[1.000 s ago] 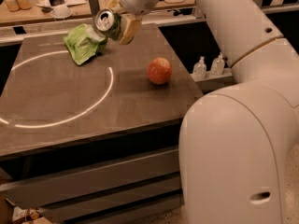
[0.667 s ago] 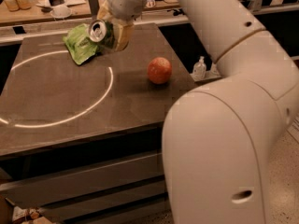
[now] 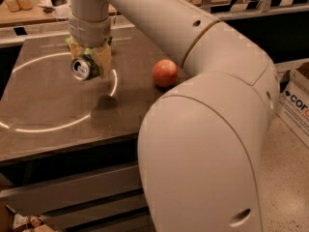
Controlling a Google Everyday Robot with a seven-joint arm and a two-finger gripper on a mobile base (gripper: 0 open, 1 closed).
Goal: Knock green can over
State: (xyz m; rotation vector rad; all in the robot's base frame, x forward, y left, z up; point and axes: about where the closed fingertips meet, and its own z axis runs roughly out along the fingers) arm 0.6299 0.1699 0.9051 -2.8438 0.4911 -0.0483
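My gripper [image 3: 92, 64] is clamping the green can [image 3: 82, 68], holding it tipped sideways above the table [image 3: 43, 105]; I am judging only the release left

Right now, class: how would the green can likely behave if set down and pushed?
The green can lies sideways in the gripper above the table, silver end showing. It is round-bodied, so it would probably roll. It seems rigid, not visibly crushed by the grip. Being small, it is probably light.

Your gripper [image 3: 92, 65] hangs over the table's [image 3: 48, 105] middle, the green can [image 3: 81, 68] clamped sideways within it; the apple [image 3: 165, 73] lies to their right.
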